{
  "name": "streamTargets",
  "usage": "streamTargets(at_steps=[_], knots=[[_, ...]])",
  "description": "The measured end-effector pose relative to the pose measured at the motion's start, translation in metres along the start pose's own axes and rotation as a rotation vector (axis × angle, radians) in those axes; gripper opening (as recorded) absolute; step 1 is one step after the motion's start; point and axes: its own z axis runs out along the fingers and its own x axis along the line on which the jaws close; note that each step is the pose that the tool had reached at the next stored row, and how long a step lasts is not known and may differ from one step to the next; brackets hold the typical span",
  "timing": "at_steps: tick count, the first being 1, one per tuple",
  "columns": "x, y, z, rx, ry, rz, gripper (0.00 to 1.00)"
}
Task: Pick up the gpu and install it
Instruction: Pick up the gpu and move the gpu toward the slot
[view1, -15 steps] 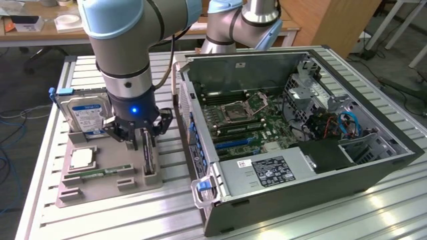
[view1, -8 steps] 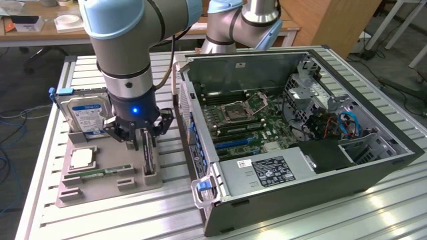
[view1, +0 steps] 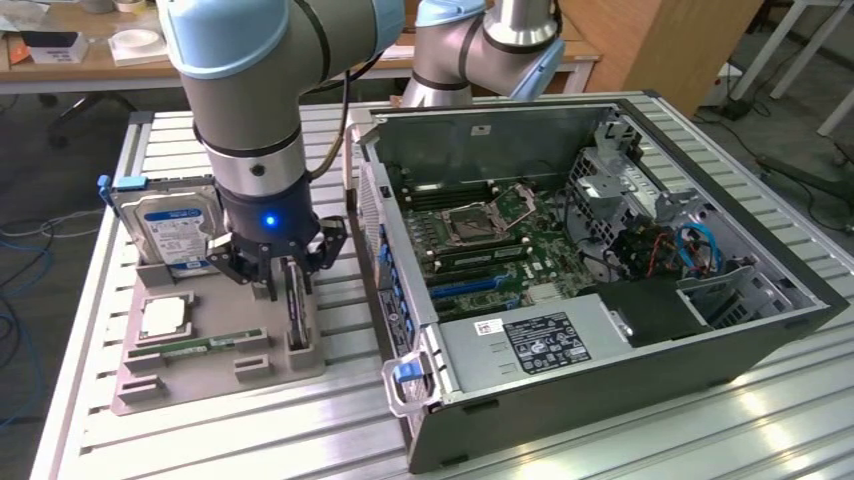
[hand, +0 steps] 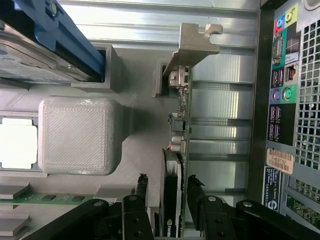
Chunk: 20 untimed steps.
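The gpu (hand: 178, 131) stands on its long edge in a slot of the grey holder (hand: 75, 135), its pale metal bracket (hand: 192, 46) at the end far from the fingers. My gripper (hand: 168, 181) is lowered over the card's other end with one black finger (hand: 142, 186) on each side of it. The jaws are open, and a gap shows on one side of the card. In the exterior view the gripper (view1: 283, 278) hangs straight down over the gpu (view1: 296, 322) at the holder's (view1: 200, 375) edge nearest the computer case (view1: 721, 340).
The holder also carries a silver hard drive with a blue label (view1: 167, 228), a processor chip (view1: 163, 316) and a green memory strip (view1: 200, 346). The open case lies on its side with the motherboard (view1: 487, 235) exposed. Its rear port panel (hand: 282, 90) is close beside the card.
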Motion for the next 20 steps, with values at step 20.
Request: streamTargets(at_steps=[20], knots=[[0.0000,0.0000,0.0000,0.0000,0.0000,0.000,0.26]])
